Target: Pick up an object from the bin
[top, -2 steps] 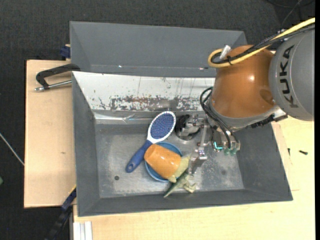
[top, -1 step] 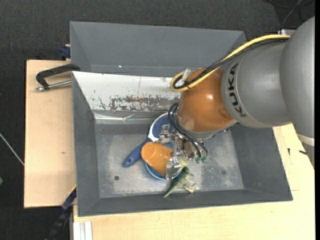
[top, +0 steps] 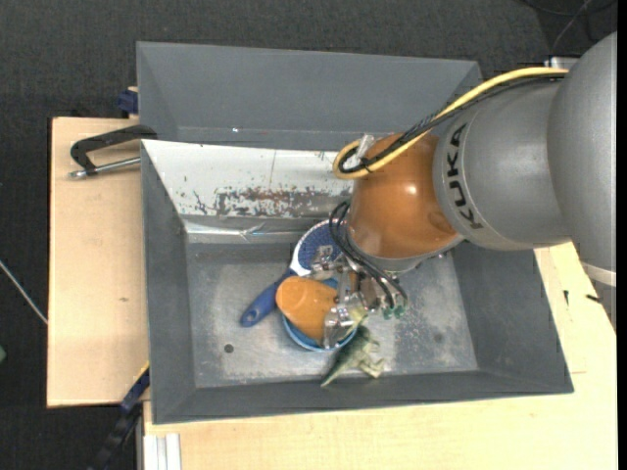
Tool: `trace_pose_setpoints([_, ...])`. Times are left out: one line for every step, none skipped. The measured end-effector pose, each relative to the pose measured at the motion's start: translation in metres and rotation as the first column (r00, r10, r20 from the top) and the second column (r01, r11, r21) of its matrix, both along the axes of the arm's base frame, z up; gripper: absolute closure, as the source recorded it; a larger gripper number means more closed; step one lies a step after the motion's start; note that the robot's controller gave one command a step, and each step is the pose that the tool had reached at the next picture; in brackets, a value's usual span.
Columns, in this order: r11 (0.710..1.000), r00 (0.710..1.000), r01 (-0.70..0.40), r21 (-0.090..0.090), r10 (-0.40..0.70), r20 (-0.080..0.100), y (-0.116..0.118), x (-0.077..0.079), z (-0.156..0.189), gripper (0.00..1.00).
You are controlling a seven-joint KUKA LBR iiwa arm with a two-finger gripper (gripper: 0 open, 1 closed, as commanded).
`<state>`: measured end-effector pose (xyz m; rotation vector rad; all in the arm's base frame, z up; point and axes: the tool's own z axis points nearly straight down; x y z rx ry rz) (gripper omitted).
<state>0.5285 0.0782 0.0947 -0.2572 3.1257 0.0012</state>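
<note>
Hanging low over the front middle of the grey bin (top: 163,311), the gripper (top: 350,313) is seen just beside an orange rounded object (top: 304,302), possibly touching it; whether it is open or closed cannot be told. The orange rounded object is set in a blue cup (top: 297,338); a blue handle (top: 258,309) and a green scrap (top: 345,360) are seen nearby.

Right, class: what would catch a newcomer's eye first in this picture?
The big grey arm with its orange wrist cover, reaching in from the right over the middle of the bin. Just below it lies an orange rounded object on a blue container, with a green leafy scrap beside them near the front wall.
</note>
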Motion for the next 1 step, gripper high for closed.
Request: trace_pose_setpoints([0.999, 0.999, 0.032, 0.001, -0.032, 0.010, -0.0210, 0.0156, 0.1583, 1.00])
